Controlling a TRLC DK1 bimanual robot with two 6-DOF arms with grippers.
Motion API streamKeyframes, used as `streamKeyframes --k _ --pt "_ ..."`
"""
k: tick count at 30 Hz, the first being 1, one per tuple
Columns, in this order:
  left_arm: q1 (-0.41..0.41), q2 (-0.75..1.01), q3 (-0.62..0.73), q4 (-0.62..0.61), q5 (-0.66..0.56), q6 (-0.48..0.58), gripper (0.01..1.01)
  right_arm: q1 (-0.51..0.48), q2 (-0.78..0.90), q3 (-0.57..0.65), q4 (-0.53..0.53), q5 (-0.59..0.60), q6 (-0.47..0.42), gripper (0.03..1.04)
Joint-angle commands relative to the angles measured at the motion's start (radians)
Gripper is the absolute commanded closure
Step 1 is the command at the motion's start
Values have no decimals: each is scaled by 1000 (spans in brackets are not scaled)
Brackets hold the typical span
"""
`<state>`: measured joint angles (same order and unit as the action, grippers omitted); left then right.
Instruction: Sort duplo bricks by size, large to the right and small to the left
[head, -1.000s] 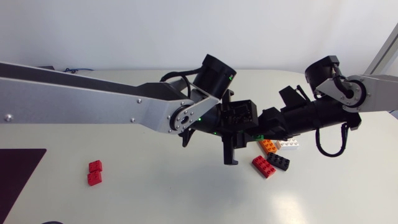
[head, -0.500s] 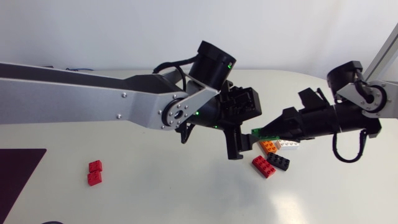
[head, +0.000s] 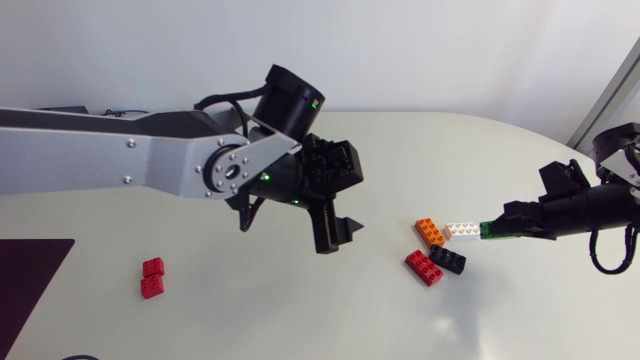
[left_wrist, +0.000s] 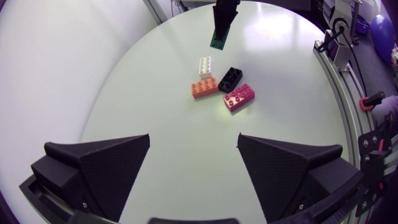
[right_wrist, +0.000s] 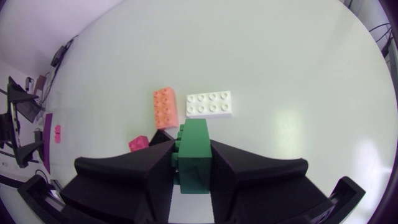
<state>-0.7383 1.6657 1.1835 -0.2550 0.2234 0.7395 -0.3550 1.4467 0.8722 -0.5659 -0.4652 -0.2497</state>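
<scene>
- Within the last second the right jaws drew back from the middle toward the right side. They were clamped on the green brick (right_wrist: 196, 152), which was held near the white brick (head: 462, 231).
- The left jaws swung away leftward, spread wide and empty.
- The green brick looked large, so it probably belonged on the table (head: 300, 320) with the right-hand cluster. The two small red bricks (head: 152, 278) already lay close together on the left.
</scene>
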Motion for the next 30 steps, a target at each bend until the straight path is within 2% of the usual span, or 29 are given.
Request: streamKeyframes --k 1,6,11,22,23,24,27,30 --pt "31 -43 -22 -43 -7 14 41 -9 50 -41 -5 43 -53 852" --pt "76 -81 -56 -82 -7 29 41 21 119 -53 20 86 -56 841" --pt "88 -123 -111 -89 -9 34 41 108 170 -64 70 115 -10 830" --pt "96 -182 -171 -90 -10 35 41 269 268 36 90 172 92 787" --pt "96 -185 -174 -90 -10 35 41 275 273 39 90 174 98 744" --pt "97 -187 -176 -90 -10 35 41 277 274 42 90 174 99 651" --pt "100 -187 -179 -89 -10 37 41 277 277 44 89 175 99 293" --pt "102 -187 -179 -89 -10 40 41 263 258 31 86 180 89 161"
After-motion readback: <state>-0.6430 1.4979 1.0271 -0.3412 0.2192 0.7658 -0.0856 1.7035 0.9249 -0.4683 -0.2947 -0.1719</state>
